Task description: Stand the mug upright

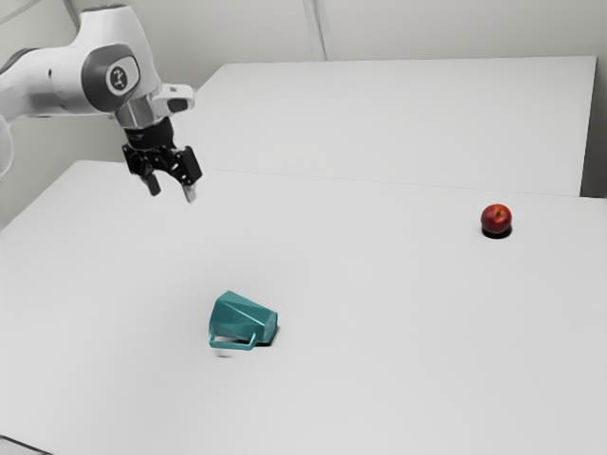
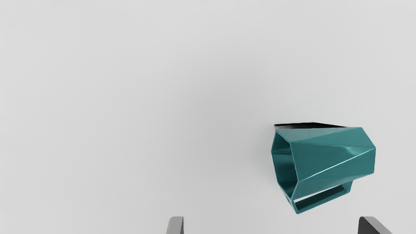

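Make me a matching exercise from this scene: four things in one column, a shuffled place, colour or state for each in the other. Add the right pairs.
Things:
1. Mug
2. Apple
3. Gripper
4. Table

Descriptions:
A. Open, raised in the air
B. Pale, beneath the teal thing
C. Teal, lying on its side
D. Red, toward the exterior view's right

Right pairs: 1-C, 2-D, 3-A, 4-B

no legible text, round emblem (image 1: 119, 78) on white arm (image 1: 112, 30), its mark unreadable
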You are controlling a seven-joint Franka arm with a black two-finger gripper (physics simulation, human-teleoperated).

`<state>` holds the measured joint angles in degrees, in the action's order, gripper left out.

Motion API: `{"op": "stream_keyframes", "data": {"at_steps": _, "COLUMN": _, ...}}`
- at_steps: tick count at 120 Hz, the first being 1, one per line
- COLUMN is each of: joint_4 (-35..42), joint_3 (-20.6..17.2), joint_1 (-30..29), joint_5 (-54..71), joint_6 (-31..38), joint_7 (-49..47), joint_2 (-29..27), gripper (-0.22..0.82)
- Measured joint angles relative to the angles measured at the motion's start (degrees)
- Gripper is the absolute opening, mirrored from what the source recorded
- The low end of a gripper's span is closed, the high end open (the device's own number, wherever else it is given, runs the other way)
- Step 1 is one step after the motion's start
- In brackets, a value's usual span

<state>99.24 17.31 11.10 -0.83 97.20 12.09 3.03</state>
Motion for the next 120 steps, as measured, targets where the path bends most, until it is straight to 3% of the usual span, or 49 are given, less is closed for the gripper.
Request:
{"op": "stream_keyframes", "data": {"at_steps": 17, "joint_4": 1.85, "joint_3": 0.01, "joint_1": -1.2, "joint_5": -0.15, "joint_6": 4.9, "joint_7": 2.0, "joint_2": -1.65, "gripper": 0.58}}
{"op": "stream_keyframes", "data": {"at_steps": 37, "joint_4": 15.14, "joint_3": 0.0, "joint_1": -0.75, "joint_5": -0.2, "joint_6": 14.3, "joint_7": 3.78, "joint_2": -11.06, "gripper": 0.58}}
{"op": "stream_keyframes", "data": {"at_steps": 59, "joint_4": 30.96, "joint_3": 0.03, "joint_1": -5.35, "joint_5": -5.09, "joint_6": 28.01, "joint_7": 6.94, "joint_2": -20.07, "gripper": 0.58}}
{"op": "stream_keyframes", "data": {"at_steps": 93, "joint_4": 41.34, "joint_3": 1.86, "joint_1": -6.64, "joint_5": -42.87, "joint_6": 39.25, "joint_7": 29.71, "joint_2": -18.72, "gripper": 0.58}}
{"op": "stream_keyframes", "data": {"at_steps": 120, "joint_4": 44.08, "joint_3": 1.95, "joint_1": -6.34, "joint_5": -54.38, "joint_6": 41.55, "joint_7": 47.21, "joint_2": -15.86, "gripper": 0.58}}
